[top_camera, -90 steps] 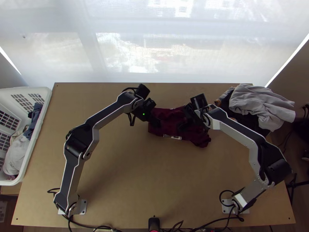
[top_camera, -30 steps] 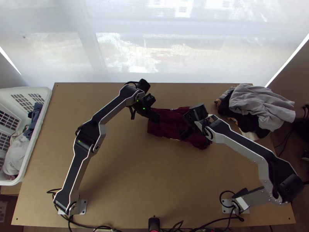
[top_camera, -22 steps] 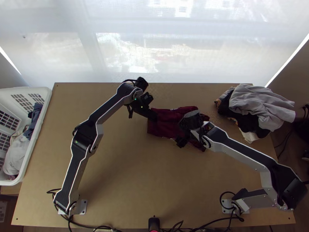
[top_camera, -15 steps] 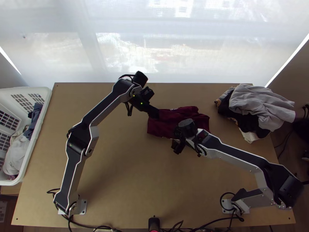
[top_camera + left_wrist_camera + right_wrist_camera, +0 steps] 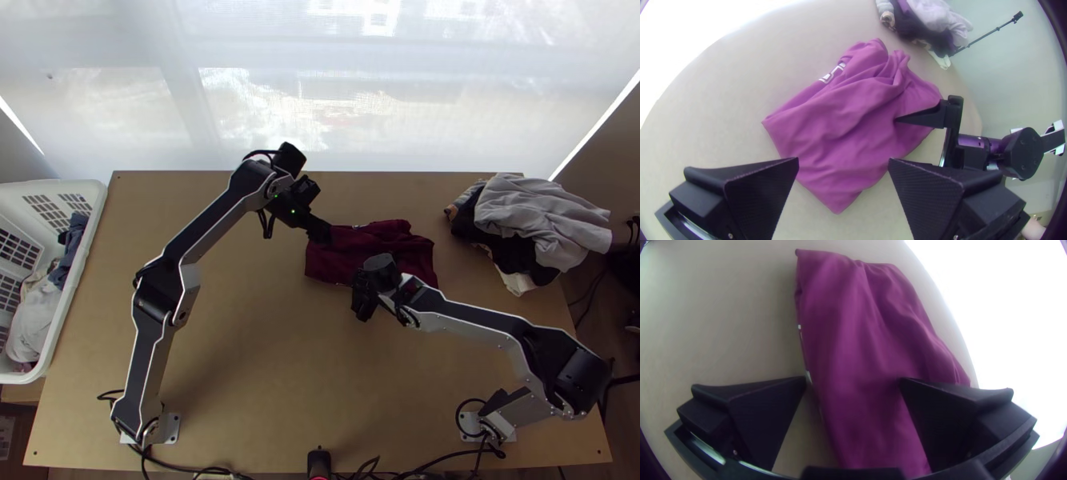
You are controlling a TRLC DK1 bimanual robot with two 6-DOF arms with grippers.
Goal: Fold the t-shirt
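Note:
In the top view my left gripper [image 5: 322, 234] is over the left end of the dark red t-shirt [image 5: 340, 260], which lies folded into a wrinkled band. My right gripper [image 5: 362, 308] is at the shirt's near edge. The left wrist view shows the shirt [image 5: 849, 124] beyond the parted fingers of my left gripper [image 5: 843, 160], and the right gripper's fingers [image 5: 924, 119] over it from the side. In the right wrist view my right gripper [image 5: 852, 380] stands open with the shirt [image 5: 862, 338] beneath and a strip of white print along one edge.
A white basket [image 5: 80, 264] with clothes stands at the table's left edge. A pile of grey and black clothes [image 5: 536, 216] lies at the back right. The wooden table [image 5: 264, 360] spreads out in front of the shirt, and a black device [image 5: 319, 462] sits at its near edge.
My right gripper has moved from the shirt's right part toward the left and nearer the front edge. My left gripper has drawn slightly back. The shirt's right end has shifted a little.

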